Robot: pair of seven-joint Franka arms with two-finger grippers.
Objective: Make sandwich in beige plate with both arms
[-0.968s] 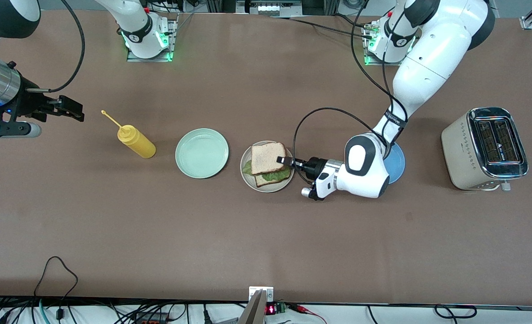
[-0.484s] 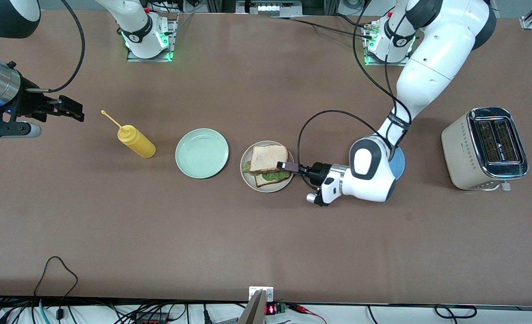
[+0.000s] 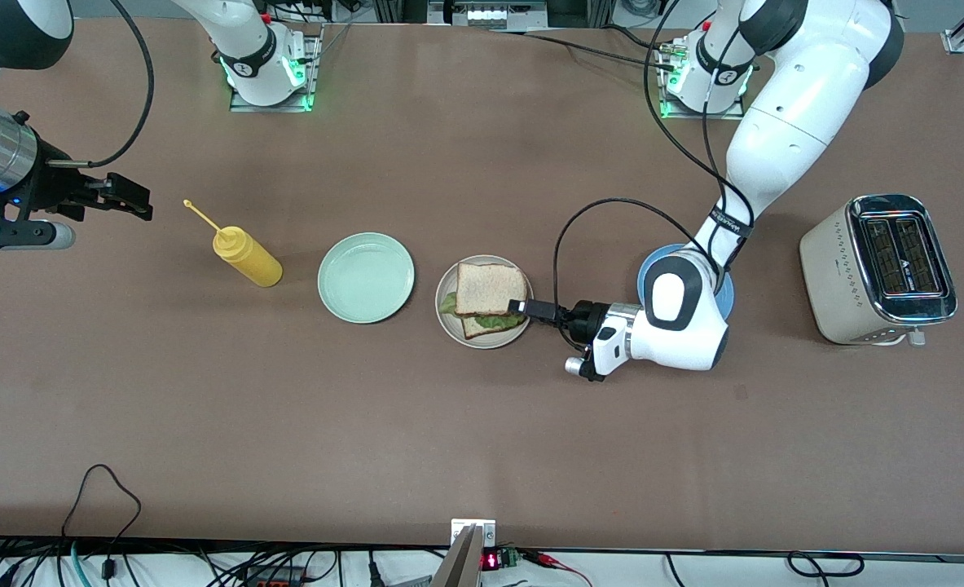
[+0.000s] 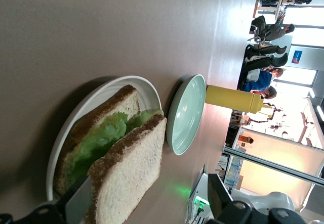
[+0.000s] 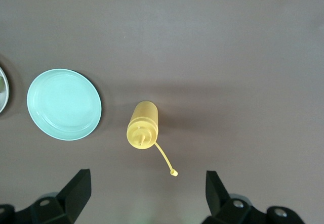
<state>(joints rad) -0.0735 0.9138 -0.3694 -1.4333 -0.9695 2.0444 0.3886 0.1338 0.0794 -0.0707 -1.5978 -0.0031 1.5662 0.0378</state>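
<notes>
The beige plate (image 3: 442, 306) holds a bottom bread slice (image 3: 475, 328) with green lettuce (image 3: 494, 323) on it. My left gripper (image 3: 521, 307) is open at the edge of the top bread slice (image 3: 490, 288), which rests on the lettuce. In the left wrist view the top slice (image 4: 129, 173) leans above the lettuce (image 4: 98, 140) and the bottom slice (image 4: 106, 114) in the plate (image 4: 147, 90). One finger (image 4: 76, 206) shows under the slice; the other is clear of the sandwich. My right gripper (image 3: 135, 200) waits open and empty (image 5: 147, 193) over the table near the yellow bottle.
A yellow squeeze bottle (image 3: 247, 258) and an empty mint-green plate (image 3: 365, 277) stand toward the right arm's end. A blue plate (image 3: 649, 277) lies partly under my left arm. A toaster (image 3: 879, 269) stands at the left arm's end.
My left gripper has drawn back toward the blue plate and a little nearer the front camera, after letting go of the top slice, which rests on the lettuce. The right arm has not moved.
</notes>
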